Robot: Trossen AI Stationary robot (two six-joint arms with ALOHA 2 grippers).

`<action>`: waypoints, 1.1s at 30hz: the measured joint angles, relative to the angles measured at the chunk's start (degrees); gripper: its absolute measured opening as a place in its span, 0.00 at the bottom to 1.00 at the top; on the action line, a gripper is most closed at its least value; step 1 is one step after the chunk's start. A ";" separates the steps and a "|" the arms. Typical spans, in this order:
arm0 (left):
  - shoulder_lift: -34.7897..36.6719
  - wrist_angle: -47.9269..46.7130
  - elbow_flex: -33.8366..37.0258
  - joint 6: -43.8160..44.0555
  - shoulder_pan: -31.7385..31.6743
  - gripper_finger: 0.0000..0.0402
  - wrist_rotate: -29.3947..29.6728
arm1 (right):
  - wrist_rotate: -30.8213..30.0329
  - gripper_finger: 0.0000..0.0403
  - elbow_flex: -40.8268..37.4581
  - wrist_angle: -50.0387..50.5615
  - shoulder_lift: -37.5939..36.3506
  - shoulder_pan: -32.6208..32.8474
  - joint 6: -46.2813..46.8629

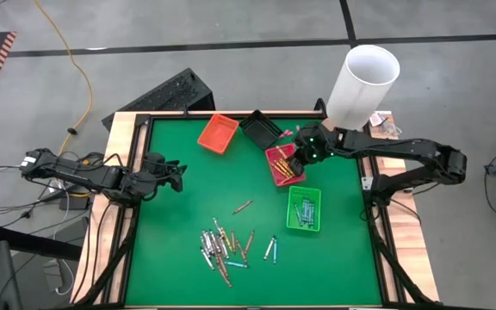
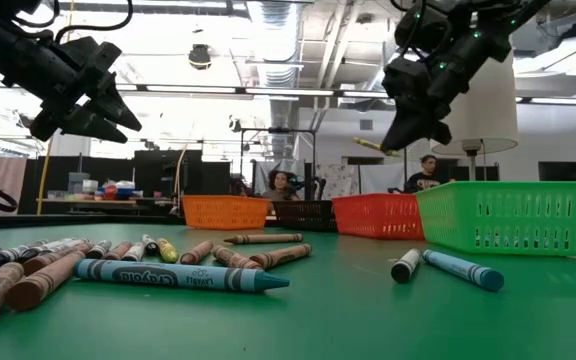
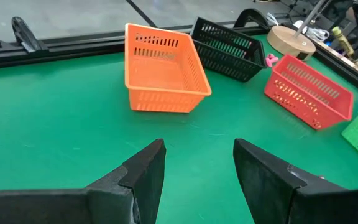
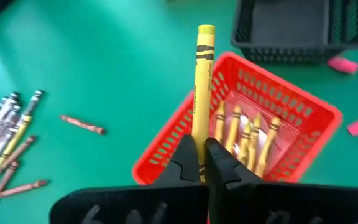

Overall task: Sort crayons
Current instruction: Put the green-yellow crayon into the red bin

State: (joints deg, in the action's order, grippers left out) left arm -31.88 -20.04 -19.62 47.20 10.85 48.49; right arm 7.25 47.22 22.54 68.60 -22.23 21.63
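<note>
Right end effector (image 4: 200, 163) clenched on a yellow crayon (image 4: 201, 87), pinched near one end, most of the stick jutting out past the fingertips, poised above the red tray (image 4: 303, 134) that already holds several yellow-orange sticks. Left end effector (image 3: 197, 177) released, fingers spread and empty, hovering over bare green table (image 1: 179, 224) at the left edge, well apart from the work. Main heap of crayons (image 1: 222, 245) loose on the felt toward the near edge, a single brown one (image 1: 243, 207) apart from it, two more beside the green tray (image 1: 304, 208), which carries a few blue ones. Orange tray (image 3: 163, 68) and black tray (image 3: 229, 40) apparently empty. Likely light, stiff and brittle: wax sticks in paper wrappers, prone to snapping under a hard squeeze and to rolling when nudged. Best taken across the wrapped barrel near mid-length, fingers square to the long axis, one stick at a time from the fringe of the heap. Legible in the low view on the blue crayon (image 2: 183, 276) in front: "Crayola" upside down; black wrapper markings on the held stick too small to read.
</note>
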 joint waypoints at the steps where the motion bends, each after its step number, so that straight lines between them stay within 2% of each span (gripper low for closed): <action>1: 0.00 0.00 0.00 0.05 0.00 0.45 -0.02 | 0.01 0.00 0.00 -0.04 0.04 0.01 0.35; 8: -0.01 0.00 0.00 0.66 0.00 0.45 0.62 | -2.19 0.00 -0.02 1.46 0.13 -0.05 4.10; 14: 0.00 0.03 0.00 0.52 0.00 0.45 1.82 | -5.65 0.00 -0.02 1.36 3.11 2.25 5.18; 22: 0.00 0.07 0.00 0.57 0.00 0.45 1.27 | -6.14 0.00 -0.02 0.94 9.49 2.70 5.37; 33: 0.00 0.22 0.00 0.63 0.00 0.45 1.34 | -6.04 0.00 0.00 1.97 11.64 2.70 5.37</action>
State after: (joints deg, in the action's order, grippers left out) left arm -31.88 -19.81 -19.62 47.83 10.85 49.82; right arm 1.21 47.22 24.51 80.23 -19.53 27.00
